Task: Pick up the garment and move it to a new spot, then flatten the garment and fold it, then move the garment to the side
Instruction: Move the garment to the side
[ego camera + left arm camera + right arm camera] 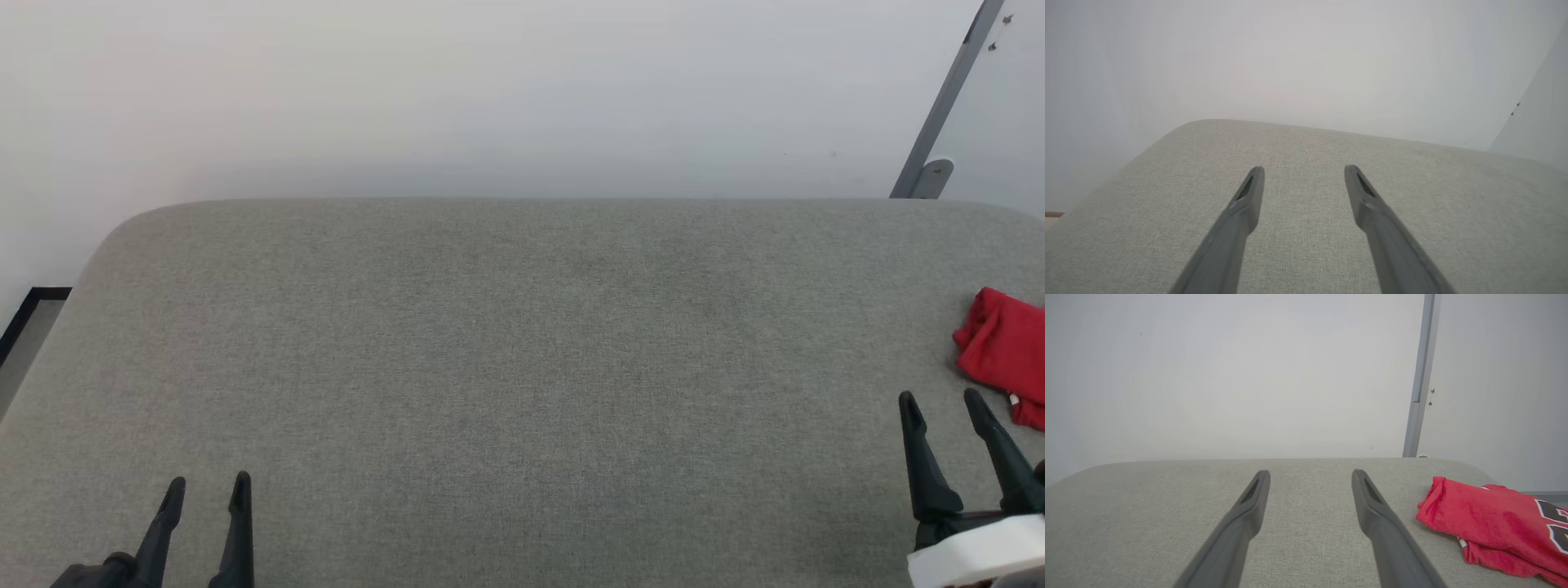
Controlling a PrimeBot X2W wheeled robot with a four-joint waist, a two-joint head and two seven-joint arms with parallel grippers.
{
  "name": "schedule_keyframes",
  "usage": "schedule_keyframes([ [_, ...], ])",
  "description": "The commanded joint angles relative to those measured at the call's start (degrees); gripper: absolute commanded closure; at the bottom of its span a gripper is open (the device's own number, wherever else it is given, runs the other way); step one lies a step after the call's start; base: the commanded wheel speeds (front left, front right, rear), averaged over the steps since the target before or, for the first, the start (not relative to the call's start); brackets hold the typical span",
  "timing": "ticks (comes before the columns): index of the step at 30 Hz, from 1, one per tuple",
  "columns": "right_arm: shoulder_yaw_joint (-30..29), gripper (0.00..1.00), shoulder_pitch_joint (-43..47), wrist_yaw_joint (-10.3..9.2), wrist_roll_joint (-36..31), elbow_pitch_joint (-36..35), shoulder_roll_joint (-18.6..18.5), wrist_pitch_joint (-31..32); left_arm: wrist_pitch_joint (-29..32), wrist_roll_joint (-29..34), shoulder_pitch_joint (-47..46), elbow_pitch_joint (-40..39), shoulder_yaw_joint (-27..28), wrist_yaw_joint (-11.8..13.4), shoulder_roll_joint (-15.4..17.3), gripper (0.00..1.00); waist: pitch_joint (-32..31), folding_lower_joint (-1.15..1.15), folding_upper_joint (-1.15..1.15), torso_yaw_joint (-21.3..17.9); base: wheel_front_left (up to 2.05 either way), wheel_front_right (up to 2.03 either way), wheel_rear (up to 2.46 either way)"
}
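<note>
The garment [1006,347] is a red shirt lying folded in a bundle at the far right of the grey padded surface [506,343], cut off by the picture's edge. In the right wrist view the garment [1490,522] shows part of a black, white-outlined number. My right gripper [941,398] hovers open just in front and to the left of it, apart from it, with nothing between its fingers [1253,498]. My left gripper [208,482] stands open at the lower left over bare fabric, its fingers [1249,196] holding nothing.
A pale wall [490,98] rises right behind the surface's far edge. A grey metal strut [947,98] leans up the wall at the back right. At the left, the surface's rounded corner drops to a floor strip with dark trim [33,306].
</note>
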Motion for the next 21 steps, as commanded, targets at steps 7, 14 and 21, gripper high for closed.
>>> schedule_keyframes([
  [7,0.06,0.0,2.0,-0.02,-0.33,-1.6,1.47,-0.25,-0.27,0.42,0.8,-0.67,0.9,-0.14,-0.45,0.0,-0.08,0.0,0.0,-0.09,0.0,0.0,0.0],
  [14,0.17,0.0,2.62,-0.02,-0.44,-1.77,1.64,-0.25,-0.27,0.4,1.0,-0.44,0.26,-0.14,-0.79,0.0,-0.17,0.0,0.0,-0.13,0.0,0.0,0.0],
  [21,0.07,0.0,2.8,-0.02,-0.58,-1.75,1.85,-0.25,-0.27,0.81,1.04,-0.97,0.35,-0.14,-0.91,0.0,-0.2,0.0,0.0,-0.04,0.0,0.0,0.0],
])
